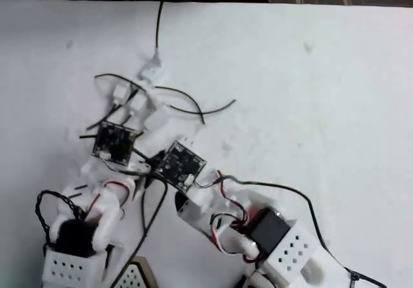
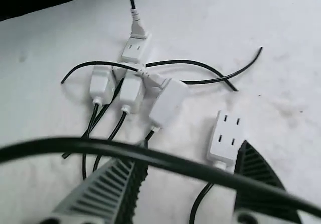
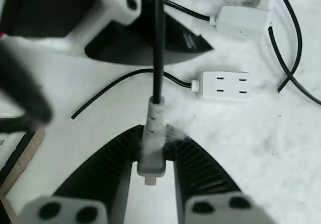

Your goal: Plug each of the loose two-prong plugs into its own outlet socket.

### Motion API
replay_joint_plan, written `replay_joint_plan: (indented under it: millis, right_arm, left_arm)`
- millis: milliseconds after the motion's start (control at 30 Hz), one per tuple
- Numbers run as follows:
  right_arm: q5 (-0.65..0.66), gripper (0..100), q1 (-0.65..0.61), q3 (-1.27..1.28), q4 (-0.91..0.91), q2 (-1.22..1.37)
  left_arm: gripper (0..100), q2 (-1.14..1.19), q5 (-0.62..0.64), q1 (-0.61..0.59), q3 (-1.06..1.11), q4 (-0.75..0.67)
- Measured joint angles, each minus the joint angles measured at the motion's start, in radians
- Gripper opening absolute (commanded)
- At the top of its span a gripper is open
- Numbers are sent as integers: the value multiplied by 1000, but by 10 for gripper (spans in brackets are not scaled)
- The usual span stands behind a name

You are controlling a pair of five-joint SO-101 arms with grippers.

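While the right fingers (image 3: 178,156) are closed tight on a white plug (image 3: 152,148), pinching its body from both sides with its black cord (image 3: 158,43) running straight away from them, the left fingers (image 2: 253,166) stand wide apart and hold nothing. A loose white socket (image 2: 225,136) lies flat on the white surface (image 1: 310,107) just beside the tip of one left finger. It lies face up and shows two pairs of slots. Its thin black lead (image 3: 125,81) leaves from one short end and stops in a bare tip on the surface. In the right wrist view this socket lies just beyond the held plug, near it but not touching. Farther off, a cluster (image 2: 131,86) of white outlet blocks lies packed together, touching one another and tangled with short black leads that arc out to either side. At the cluster's far end a far socket (image 2: 135,49) has a seated plug (image 2: 138,28) pushed into it, and that plug's cord runs on to the surface's far edge. In the high view both arms lean in from the near edge, their wrists side by side just short of the cluster. A thick black cable (image 2: 150,156) crosses close in front of the left wrist camera. Any print on the white housings is too small to read.
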Motion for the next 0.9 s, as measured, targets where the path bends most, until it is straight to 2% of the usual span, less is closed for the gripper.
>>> replay_joint_plan:
  millis: [300,667,900]
  right_arm:
    - [-2,17,0,31,-106,97]
    - [-2,17,18,31,-153,195]
    - [5,17,181,-72,-163,221]
  left_arm:
    - [282,-207,-48,138,0,169]
    - [282,-215,-52,147,0,183]
    - [282,-219,-52,-52,0,183]
